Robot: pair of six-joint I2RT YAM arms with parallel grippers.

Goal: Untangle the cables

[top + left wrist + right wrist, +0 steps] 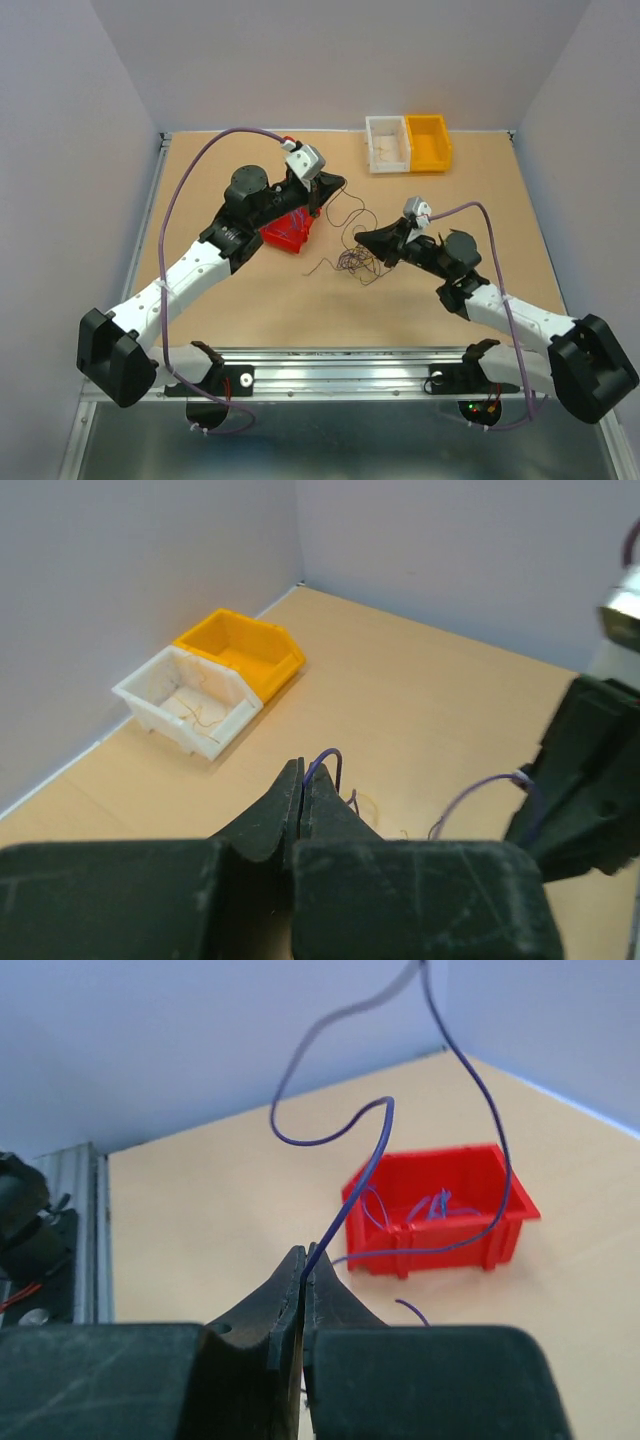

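Observation:
The cables lie as a loose scribbly clump [355, 262] of blue-purple, tan and dark wires on the table between the arms. My left gripper [327, 190] is high above the table, to the right of the red bin, and is shut on one end of a blue-purple wire [328, 757]. My right gripper [364, 238] is high above the table and is shut on a blue-purple wire [352, 1192] that rises in a curl and loops back over toward the red bin. In the top view a thin wire [352, 210] hangs between the two grippers.
A red bin [288, 232] under the left arm holds several blue-purple wires [432, 1205]. A white bin [388, 143] with thin tan wires [198, 715] and a yellow bin [428, 141] stand at the back wall. The right arm [585, 770] is close beside the left gripper.

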